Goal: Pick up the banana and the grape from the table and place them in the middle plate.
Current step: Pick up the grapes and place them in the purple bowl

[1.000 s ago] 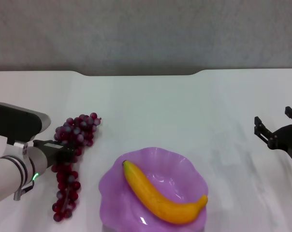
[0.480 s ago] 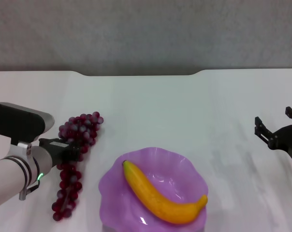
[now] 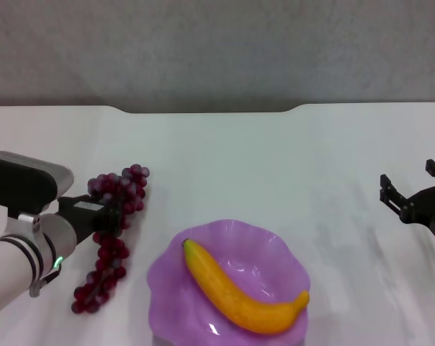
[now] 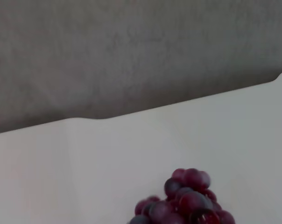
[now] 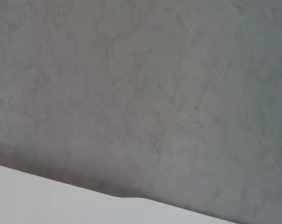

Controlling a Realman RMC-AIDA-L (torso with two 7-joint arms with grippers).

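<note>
The grape (image 3: pixel 117 194), a long dark red-purple bunch, hangs at the left of the table (image 3: pixel 225 158) with my left gripper (image 3: pixel 106 214) shut on its upper part. Its lower end (image 3: pixel 88 297) trails toward the front edge. The left wrist view shows only the top of the bunch (image 4: pixel 185 200) against the white tabletop. The yellow banana (image 3: pixel 239 288) lies diagonally inside the purple middle plate (image 3: pixel 163 270) at the front centre. My right gripper (image 3: pixel 412 186) is parked open at the far right, away from everything.
The table's far edge has a curved notch (image 3: pixel 207 110) with a grey wall behind it. Bare white tabletop stretches between the plate and the right gripper.
The left gripper has shifted slightly up and toward the plate with the grape. The bunch's lower end has swung left. Banana, plate and right arm have not moved.
</note>
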